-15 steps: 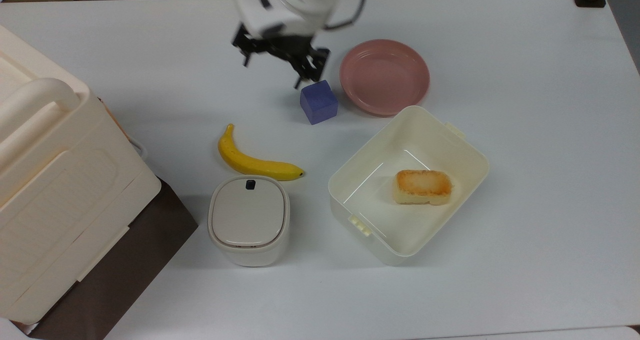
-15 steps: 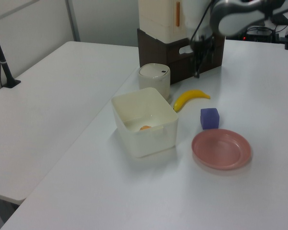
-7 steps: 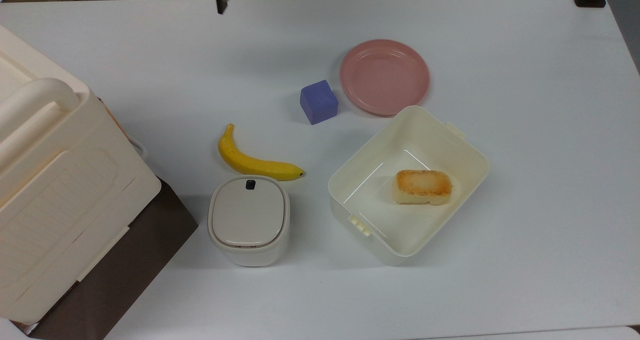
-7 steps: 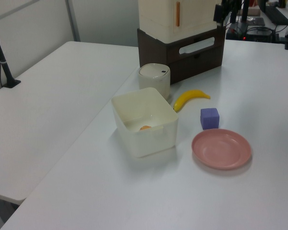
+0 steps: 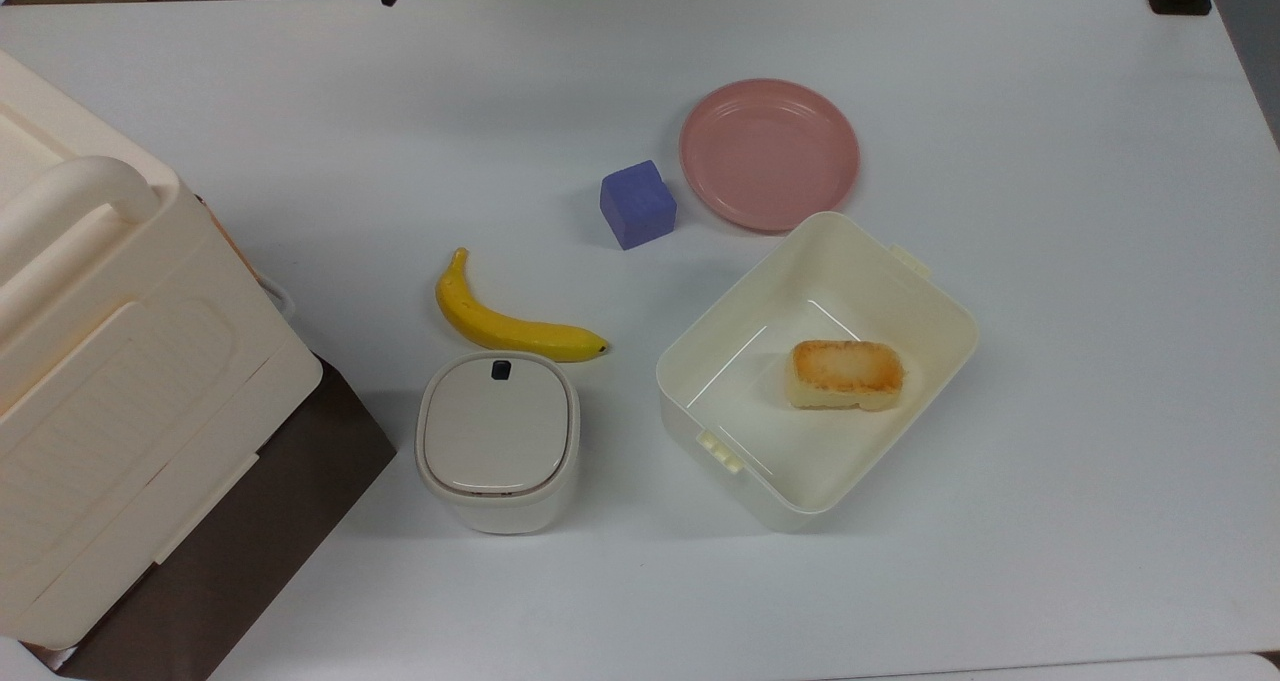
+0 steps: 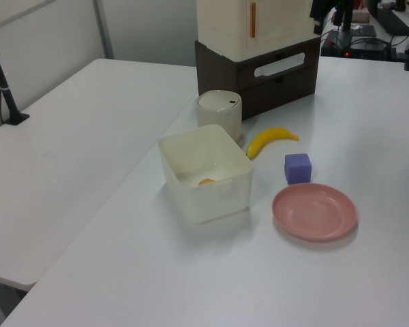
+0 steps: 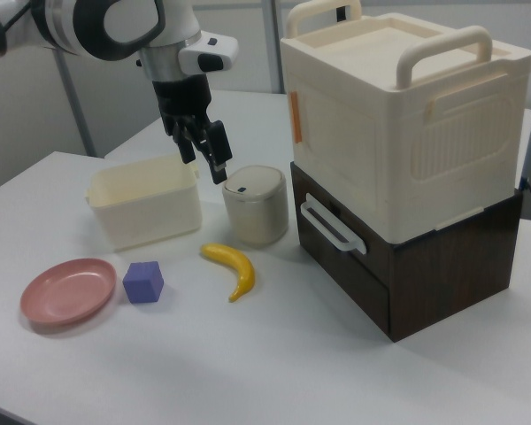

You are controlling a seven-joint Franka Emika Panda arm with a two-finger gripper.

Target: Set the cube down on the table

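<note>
The blue-purple cube [image 5: 637, 204] rests on the white table [image 5: 1080, 281], just off the rim of the pink plate [image 5: 768, 154], with nothing touching it. It also shows as the cube [image 6: 297, 168] in the left view and the cube [image 7: 142, 282] in the right view. In the right view my gripper [image 7: 203, 162] hangs high above the table, up and back from the cube, in front of the cream open box [image 7: 144, 205]. Its black fingers are spread open with nothing between them.
A banana [image 5: 510, 326] lies near a small lidded bin [image 5: 497, 441]. The cream open box [image 5: 815, 371] holds a toasted bread-like block [image 5: 846, 373]. A large cream handled case [image 7: 398, 115] sits on a brown drawer unit [image 7: 416, 266] at the top view's left.
The gripper, which hovered right above the cube a second ago, has lifted and pulled away toward the top view's upper left edge. The cube has stayed put on the table.
</note>
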